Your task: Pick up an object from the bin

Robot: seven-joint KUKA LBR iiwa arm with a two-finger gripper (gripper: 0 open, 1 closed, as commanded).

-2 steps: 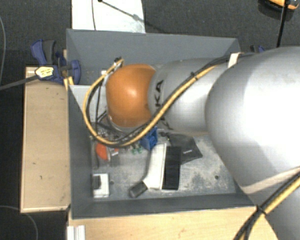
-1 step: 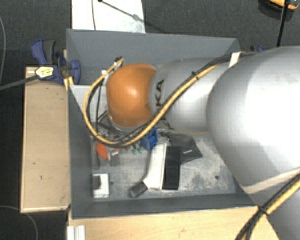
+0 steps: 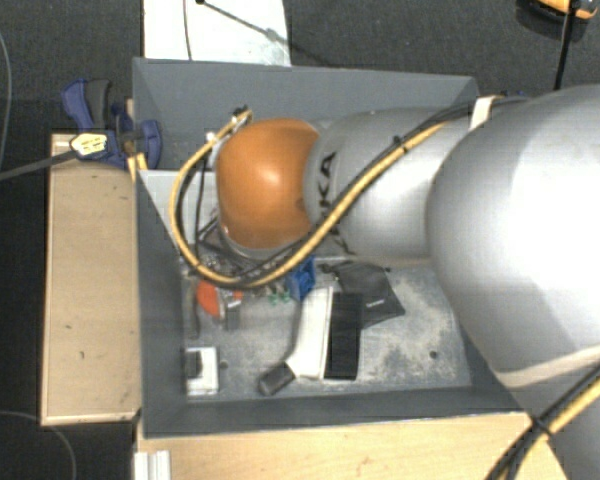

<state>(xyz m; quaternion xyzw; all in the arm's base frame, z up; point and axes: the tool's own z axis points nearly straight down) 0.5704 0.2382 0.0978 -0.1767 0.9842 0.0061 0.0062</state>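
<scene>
My gripper hangs low over the bin's left side, mostly hidden under the arm's orange cover. Just below it lies a small orange-red piece with a grey bit beside it. A blue thing peeks out to the gripper's right, partly covered by the arm. I cannot make out anything held in the gripper.
A long white bar and a black block lie side by side in the middle of the floor. A flat black piece sits behind them, a small white box in the front left corner, and a small dark piece near the front wall. The arm covers the bin's back and right.
</scene>
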